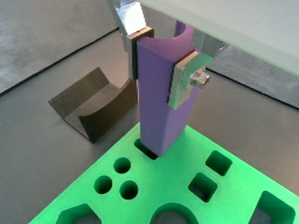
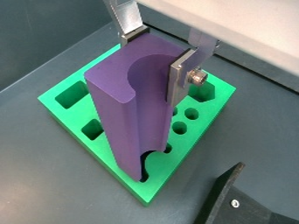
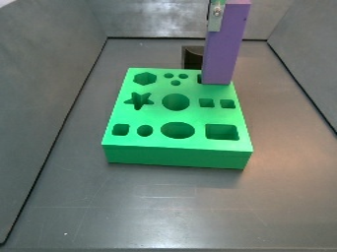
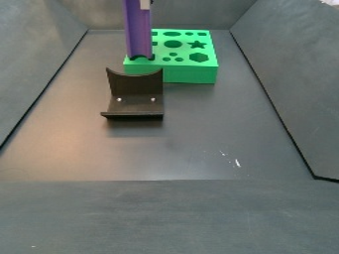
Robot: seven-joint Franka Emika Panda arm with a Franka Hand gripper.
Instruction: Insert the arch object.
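Pincer clamped on the purple arch bar above the green board

The pincer point(image 1: 162, 59) grips the upright purple arch bar point(image 1: 158, 105) near its top, one silver finger point(image 2: 184, 74) pressed on each side. Below the pincer, the bar's lower end is just above a slot near a corner of the green board point(image 3: 178, 156). The dark fixture point(image 4: 133, 99) stands beside that corner on the table point(image 4: 199, 189).

Gripper point(image 1: 166, 54) above the board, flat silver finger plates point(image 1: 187, 74), dark pads, one small screw
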